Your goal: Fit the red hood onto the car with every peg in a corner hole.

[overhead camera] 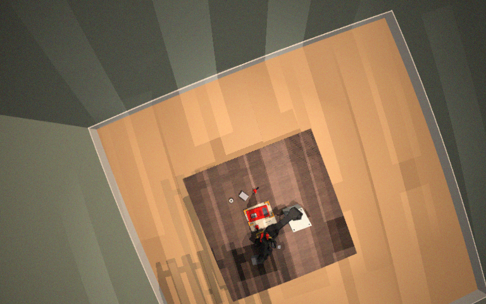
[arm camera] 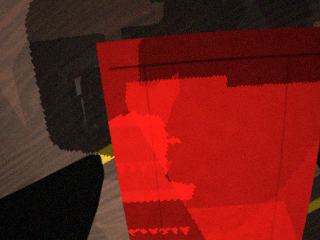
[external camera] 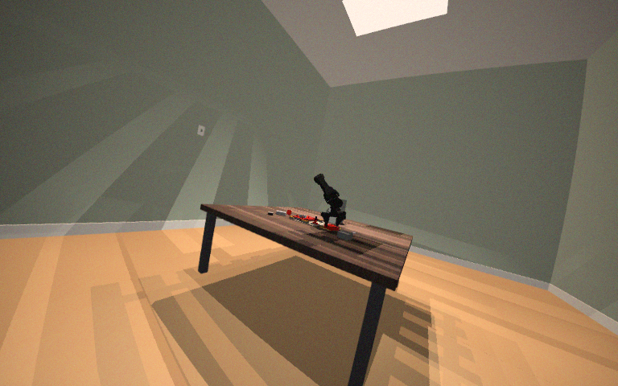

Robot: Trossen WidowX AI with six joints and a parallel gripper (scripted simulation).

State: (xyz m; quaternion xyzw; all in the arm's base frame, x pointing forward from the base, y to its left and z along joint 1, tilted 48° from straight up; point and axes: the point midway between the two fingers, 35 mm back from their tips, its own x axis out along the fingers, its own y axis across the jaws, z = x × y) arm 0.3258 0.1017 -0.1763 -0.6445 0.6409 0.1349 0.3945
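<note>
The tool [overhead camera: 264, 239] [external camera: 334, 223] [arm camera: 211, 158] stood released, its fingers spread astride the red hood [overhead camera: 266, 235] [external camera: 333, 227] [arm camera: 235, 135], presumably so closing would grip the shell's sides. The hood lay inside a yellow outline [arm camera: 106, 158], towards the counter's [overhead camera: 276, 158] [external camera: 255, 223] [arm camera: 15, 125] lower-left corner in the top view, while the chassis [overhead camera: 266, 221] [external camera: 312, 219] waited beside it, farther from the lower edge, its pegs unfitted.

1. Car [overhead camera: 262, 211] [external camera: 304, 218] is sitting on table [overhead camera: 286, 168] [external camera: 382, 254] [arm camera: 20, 150].
2. Top view: hood [overhead camera: 265, 235] [external camera: 334, 227] [arm camera: 240, 140] is lying below car, inside tape outline [overhead camera: 258, 234] [arm camera: 106, 159].
3. Gripper [overhead camera: 264, 239] [external camera: 334, 223] [arm camera: 211, 158] is hanging over hood.
4. Plate [overhead camera: 302, 225] is lying right of car, arm base standing on it.
5. Block [overhead camera: 243, 196] [external camera: 280, 212] is lying above car, between ring [overhead camera: 229, 200] at left and small part [overhead camera: 255, 191] [external camera: 289, 211] at right.
6. Box [overhead camera: 254, 259] [external camera: 344, 235] is sitting below hood.
</note>
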